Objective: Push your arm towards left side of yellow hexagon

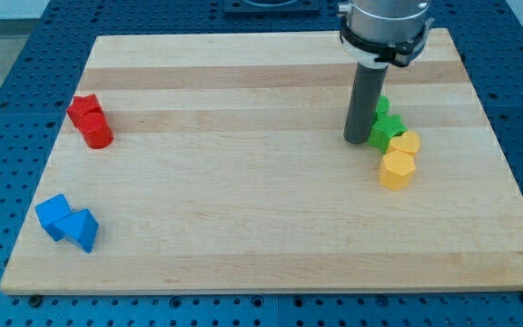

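- Far out to the view's left and below my tip point(356, 141), two blue blocks point(67, 222) sit touching near the board's bottom-left corner; we judge they have no part in this move and lie well clear of any path we would take.
- Just down and to the view's right of the tip lies the yellow hexagon point(397, 169), the thing we are sent toward. Its left side is open board, so there is room to come in beside it.
- Touching it from above is a second yellow block point(408, 143), its shape hard to make out, and above that a cluster of green blocks point(387, 127) packed against one another.
- The tip stands on the wooden board point(243, 200) right beside the green cluster's left edge, partly hiding it. We carry no pincer: only a bare rod, holding nothing.
- We judge the tip is close already; a short slide toward the view's bottom would set it level with the hexagon's left face. The risk is nudging the green blocks.
- Far off to the view's left, slightly higher, two red blocks point(90, 122) sit together, untouched.
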Tool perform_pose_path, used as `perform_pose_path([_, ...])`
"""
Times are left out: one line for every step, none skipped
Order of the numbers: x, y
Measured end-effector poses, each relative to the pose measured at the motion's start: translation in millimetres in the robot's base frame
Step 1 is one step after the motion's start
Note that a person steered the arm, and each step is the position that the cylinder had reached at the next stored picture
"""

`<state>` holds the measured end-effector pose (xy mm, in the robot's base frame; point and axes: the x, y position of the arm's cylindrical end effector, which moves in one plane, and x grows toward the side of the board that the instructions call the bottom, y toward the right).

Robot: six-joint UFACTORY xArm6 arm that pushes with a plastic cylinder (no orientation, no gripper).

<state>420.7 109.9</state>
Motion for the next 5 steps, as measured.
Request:
perform_pose_path([-2, -13])
perform_pose_path([-17, -33])
perform_pose_path([-50, -42])
perform_pose_path([-71, -33])
perform_pose_path([-71, -5])
